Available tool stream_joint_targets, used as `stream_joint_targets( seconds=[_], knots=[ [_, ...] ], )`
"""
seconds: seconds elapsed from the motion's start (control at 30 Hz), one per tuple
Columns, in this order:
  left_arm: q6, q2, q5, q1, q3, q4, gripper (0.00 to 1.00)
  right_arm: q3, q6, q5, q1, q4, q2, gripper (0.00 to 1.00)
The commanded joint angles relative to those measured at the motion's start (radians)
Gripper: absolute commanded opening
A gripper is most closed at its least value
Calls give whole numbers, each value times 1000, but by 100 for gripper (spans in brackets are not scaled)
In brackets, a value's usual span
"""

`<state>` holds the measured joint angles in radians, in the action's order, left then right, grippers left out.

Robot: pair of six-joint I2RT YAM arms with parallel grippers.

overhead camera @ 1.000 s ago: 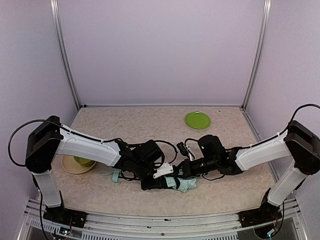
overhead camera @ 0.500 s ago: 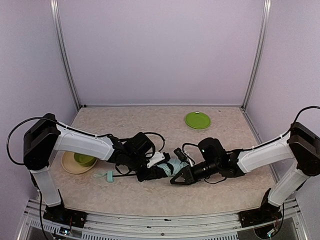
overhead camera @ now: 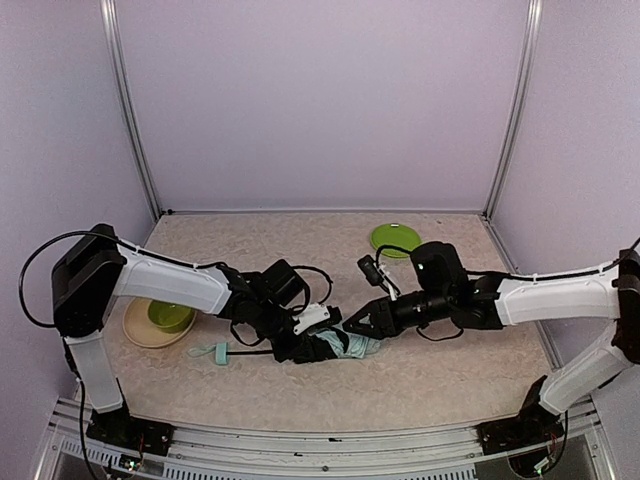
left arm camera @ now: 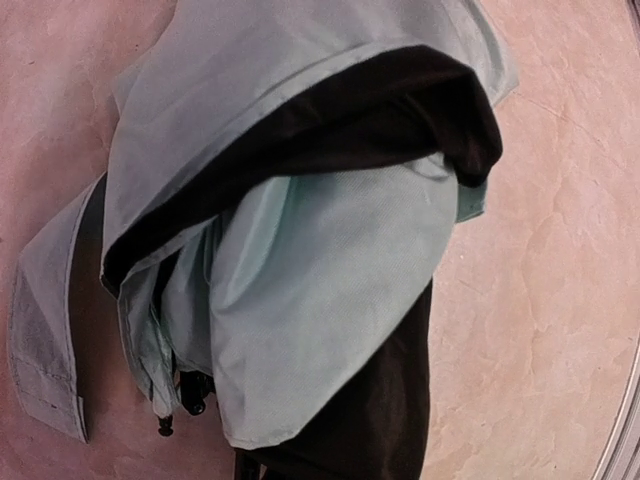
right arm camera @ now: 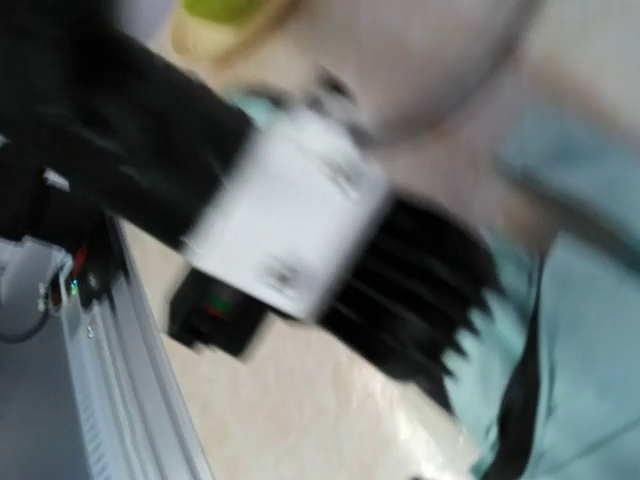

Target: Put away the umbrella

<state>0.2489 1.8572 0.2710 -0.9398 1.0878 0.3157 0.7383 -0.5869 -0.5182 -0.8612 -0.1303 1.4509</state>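
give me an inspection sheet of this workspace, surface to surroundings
surface: beige speckled tabletop, no spills seen
job's things: pale mint-green folding umbrella lies bunched mid-table with its black lining showing; its mint strap handle lies toward the left arm's side
clutter: round green plate at the back; green bowl on a beige plate by the left arm
grippers: left pincer shut, seemingly on the umbrella bundle; right pincer by the fabric, open or shut unclear, its wrist view blurred
cables: black cable loops at both wrists
surroundings: lilac walls, metal frame posts
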Motion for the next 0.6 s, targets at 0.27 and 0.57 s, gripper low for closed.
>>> stream_joint_targets(
  seconds=[0.27, 0.57],
  knots=[
    [-28, 103, 280, 41, 9, 241, 0, -153, 778, 314, -85, -13, -284, 64],
    [-13, 134, 351, 57, 37, 293, 0, -89, 1144, 390, -180, 48, -74, 82]
  ],
)
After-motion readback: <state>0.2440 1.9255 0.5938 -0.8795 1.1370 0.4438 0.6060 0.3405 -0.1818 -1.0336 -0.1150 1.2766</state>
